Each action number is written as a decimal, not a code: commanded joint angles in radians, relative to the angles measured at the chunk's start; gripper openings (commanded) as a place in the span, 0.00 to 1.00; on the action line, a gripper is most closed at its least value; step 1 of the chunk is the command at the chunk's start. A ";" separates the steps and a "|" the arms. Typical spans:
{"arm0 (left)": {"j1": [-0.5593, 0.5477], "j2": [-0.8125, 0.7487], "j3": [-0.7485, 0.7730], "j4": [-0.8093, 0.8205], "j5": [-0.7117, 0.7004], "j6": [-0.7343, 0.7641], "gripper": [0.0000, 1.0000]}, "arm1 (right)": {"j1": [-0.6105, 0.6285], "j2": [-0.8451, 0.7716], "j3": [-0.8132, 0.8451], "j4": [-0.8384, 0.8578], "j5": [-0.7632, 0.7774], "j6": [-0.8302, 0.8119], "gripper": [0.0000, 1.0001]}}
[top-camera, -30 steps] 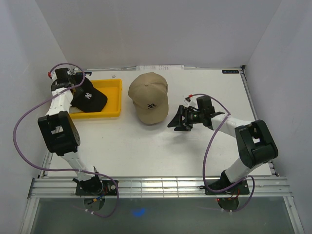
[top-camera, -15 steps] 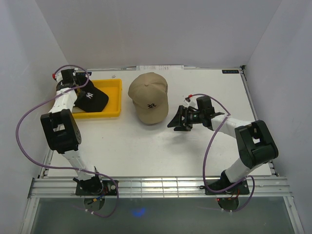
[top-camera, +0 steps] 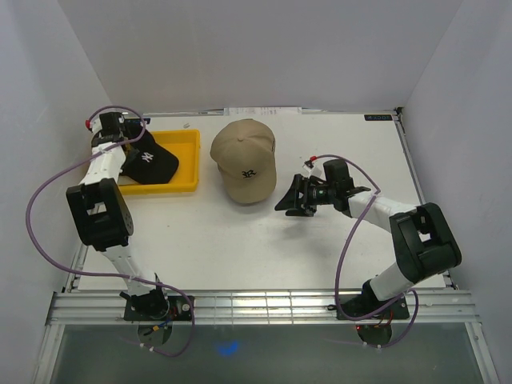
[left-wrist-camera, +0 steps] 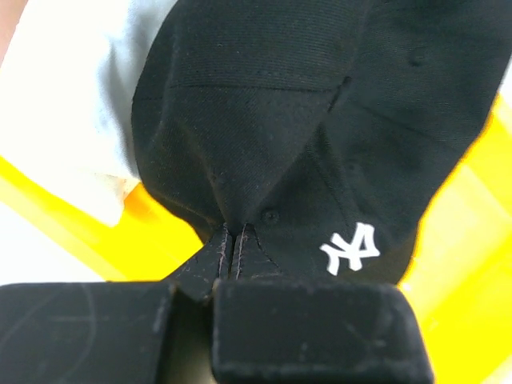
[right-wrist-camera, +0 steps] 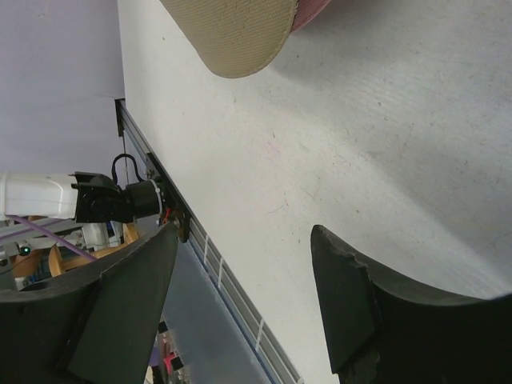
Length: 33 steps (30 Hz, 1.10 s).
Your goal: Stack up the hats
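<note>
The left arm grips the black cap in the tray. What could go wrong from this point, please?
1. The jaws of the left gripper pinch only a thin fold in the crown of the black cap; the fabric may slip out when lifted.
2. That cap lies in the yellow tray, so its brim may catch the wall and drag the tray.
3. The open right gripper sits close to the tan cap and might nudge it.
</note>
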 commanded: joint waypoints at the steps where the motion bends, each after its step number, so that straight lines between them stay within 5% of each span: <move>1: -0.002 -0.091 0.089 -0.038 0.047 0.015 0.00 | 0.007 -0.041 0.021 -0.013 0.010 -0.015 0.73; 23: -0.020 -0.364 0.384 -0.096 0.488 -0.043 0.00 | 0.050 -0.144 0.256 -0.205 0.102 -0.040 0.73; 33: -0.104 -0.456 0.427 -0.060 0.705 -0.215 0.00 | 0.052 -0.118 0.468 -0.078 0.045 0.037 0.83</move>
